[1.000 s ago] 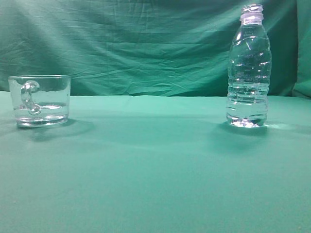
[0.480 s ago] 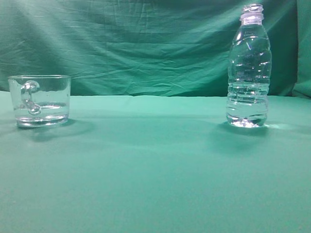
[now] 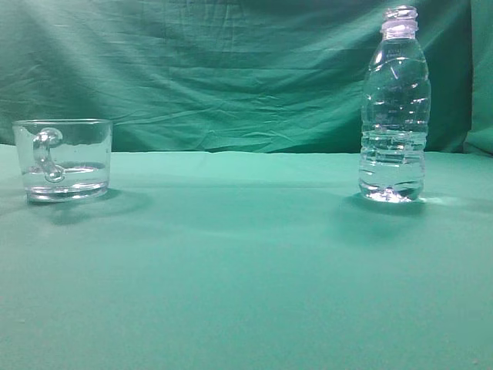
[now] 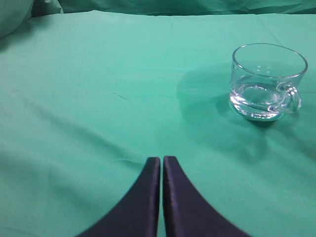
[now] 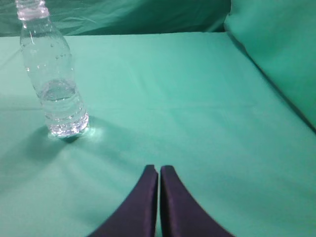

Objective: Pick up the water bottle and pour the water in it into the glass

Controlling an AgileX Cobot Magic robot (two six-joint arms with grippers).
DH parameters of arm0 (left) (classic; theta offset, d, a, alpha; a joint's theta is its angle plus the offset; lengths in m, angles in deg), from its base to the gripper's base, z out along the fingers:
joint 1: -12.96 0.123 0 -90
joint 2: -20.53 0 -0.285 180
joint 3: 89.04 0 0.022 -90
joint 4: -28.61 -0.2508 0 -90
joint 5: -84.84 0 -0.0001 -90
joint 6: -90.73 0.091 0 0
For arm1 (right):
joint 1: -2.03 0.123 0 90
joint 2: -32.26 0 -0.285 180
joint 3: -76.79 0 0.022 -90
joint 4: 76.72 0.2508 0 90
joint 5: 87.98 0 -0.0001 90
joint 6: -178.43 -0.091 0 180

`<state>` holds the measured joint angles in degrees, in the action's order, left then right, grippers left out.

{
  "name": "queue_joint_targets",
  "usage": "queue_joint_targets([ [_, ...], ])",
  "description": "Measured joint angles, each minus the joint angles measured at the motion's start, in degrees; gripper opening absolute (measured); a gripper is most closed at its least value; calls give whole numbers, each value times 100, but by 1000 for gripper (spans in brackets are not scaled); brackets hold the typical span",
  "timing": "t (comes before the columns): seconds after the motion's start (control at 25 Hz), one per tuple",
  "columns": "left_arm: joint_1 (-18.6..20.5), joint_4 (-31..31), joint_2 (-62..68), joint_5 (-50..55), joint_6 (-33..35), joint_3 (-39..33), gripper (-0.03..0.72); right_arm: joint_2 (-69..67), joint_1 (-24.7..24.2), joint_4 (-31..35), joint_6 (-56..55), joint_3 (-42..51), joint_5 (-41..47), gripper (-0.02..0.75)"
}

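The water bottle [image 3: 393, 108] stands upright and uncapped at the right of the green table; it also shows at the upper left of the right wrist view [image 5: 52, 79]. Water [image 3: 391, 166] fills about its lower third. The glass [image 3: 64, 159] stands at the left with its handle toward the camera and a little water in it; in the left wrist view [image 4: 266, 81] it is at the upper right. My left gripper [image 4: 161, 160] is shut and empty, well short of the glass. My right gripper [image 5: 158, 169] is shut and empty, apart from the bottle. Neither gripper shows in the exterior view.
A green cloth [image 3: 246, 270] covers the table, and a creased green backdrop [image 3: 216, 69] hangs behind it. In the right wrist view a raised green fabric edge [image 5: 276, 54] rises along the right side.
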<state>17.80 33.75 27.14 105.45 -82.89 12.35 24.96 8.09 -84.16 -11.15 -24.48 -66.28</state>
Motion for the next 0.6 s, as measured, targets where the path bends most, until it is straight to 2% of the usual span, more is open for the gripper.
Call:
queue_joint_targets([
  [0.6,0,0,0,0,0,0,0,2,0,136,89,12,112,0],
])
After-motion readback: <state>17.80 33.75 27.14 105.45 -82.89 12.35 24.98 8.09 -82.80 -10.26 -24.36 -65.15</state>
